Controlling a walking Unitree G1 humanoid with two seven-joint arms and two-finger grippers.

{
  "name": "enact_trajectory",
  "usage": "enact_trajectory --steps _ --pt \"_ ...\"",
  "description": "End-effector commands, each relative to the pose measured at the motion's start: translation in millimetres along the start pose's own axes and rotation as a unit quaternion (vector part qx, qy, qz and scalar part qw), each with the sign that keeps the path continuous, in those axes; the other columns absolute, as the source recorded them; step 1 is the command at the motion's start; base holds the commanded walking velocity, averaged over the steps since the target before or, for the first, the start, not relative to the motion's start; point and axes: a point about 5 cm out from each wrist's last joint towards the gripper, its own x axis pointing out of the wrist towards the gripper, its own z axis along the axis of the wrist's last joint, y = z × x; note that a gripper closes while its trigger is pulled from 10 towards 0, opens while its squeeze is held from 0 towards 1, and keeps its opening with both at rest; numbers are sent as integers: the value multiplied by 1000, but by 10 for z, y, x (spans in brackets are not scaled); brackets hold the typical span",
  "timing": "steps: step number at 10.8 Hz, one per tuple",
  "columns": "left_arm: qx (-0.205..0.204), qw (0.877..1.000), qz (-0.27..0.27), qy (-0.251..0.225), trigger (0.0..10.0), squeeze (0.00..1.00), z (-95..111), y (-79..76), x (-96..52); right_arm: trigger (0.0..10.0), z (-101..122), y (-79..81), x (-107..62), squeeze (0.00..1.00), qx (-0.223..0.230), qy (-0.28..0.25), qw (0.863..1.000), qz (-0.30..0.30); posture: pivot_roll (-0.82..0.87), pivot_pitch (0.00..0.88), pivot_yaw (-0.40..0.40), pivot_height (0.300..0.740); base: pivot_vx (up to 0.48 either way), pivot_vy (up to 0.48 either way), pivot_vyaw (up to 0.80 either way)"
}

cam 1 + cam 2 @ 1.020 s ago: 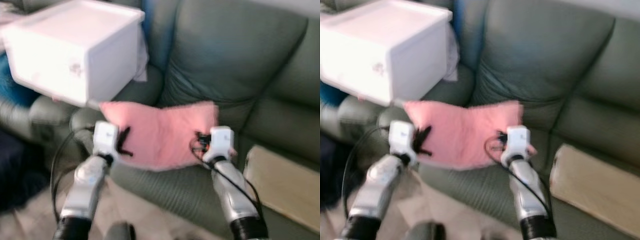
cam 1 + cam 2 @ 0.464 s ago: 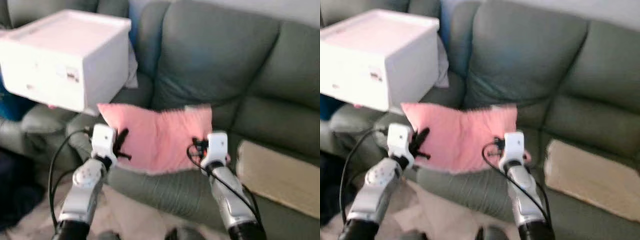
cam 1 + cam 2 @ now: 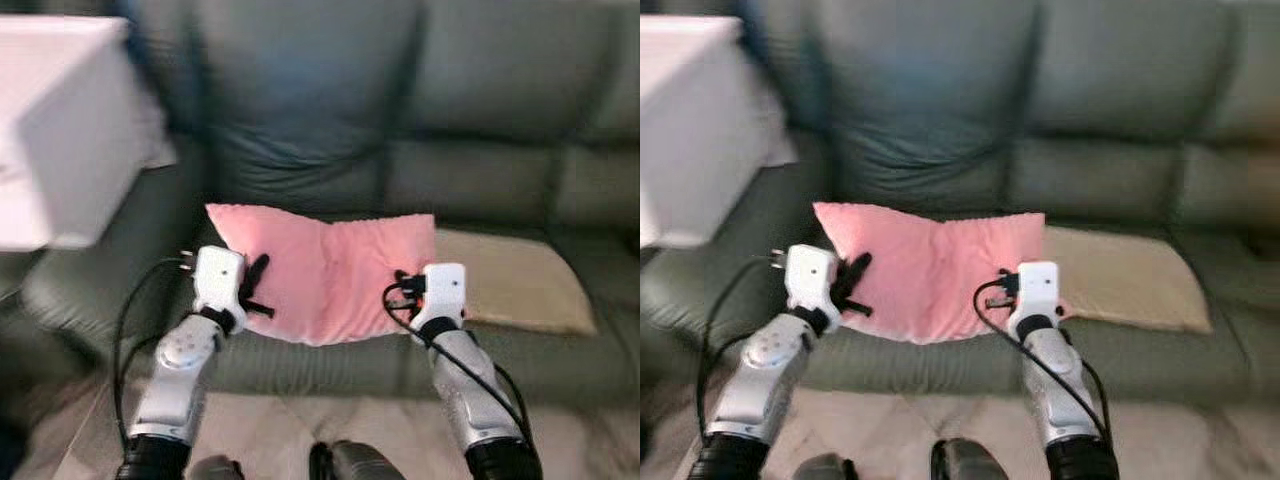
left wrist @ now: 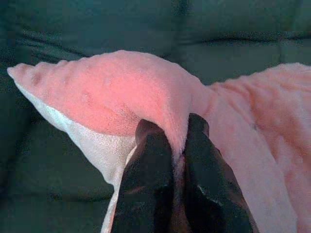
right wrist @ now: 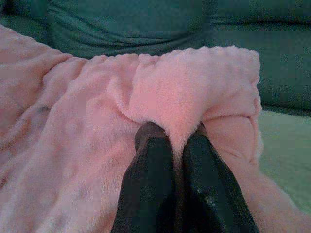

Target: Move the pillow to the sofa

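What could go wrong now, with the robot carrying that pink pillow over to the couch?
Each gripper pinches just a small fold of the pink pillow: the left gripper near one edge, the right gripper near the other. The plush fabric could slip out, dropping one side short of the sofa. The pillow might also land on the beige cushion beside it, or catch the seat's front edge if lowered early.

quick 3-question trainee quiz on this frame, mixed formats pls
1. True or false: both hands are shut on the pink pillow.
2. What lies on the sofa seat to the robot's right of the pillow? A) beige cushion B) laptop C) red blanket
3. Which hand pinches the pillow edge nearest the white box?

Key:
1. True: left hand and right hand each pinch a fold.
2. A, the beige cushion.
3. The left hand.
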Motion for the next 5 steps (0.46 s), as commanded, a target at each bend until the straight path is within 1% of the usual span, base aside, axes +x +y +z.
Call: enact_trajectory --steps 1,3,5 --pt "7 1000 -14 -18 10000 0 85 -32 20 10000 77 19 30 0 -4 -12 1000 3 11 46 -77 740 0 0 -800" --pt "13 1000 -11 -18 10000 0 96 -19 22 10000 82 25 31 0 -1 -15 1000 3 12 51 -72 740 0 0 -800" --pt "17 1000 -8 -20 10000 0 119 14 32 10000 89 37 38 0 1 -17 1000 3 13 57 -69 740 0 0 0"
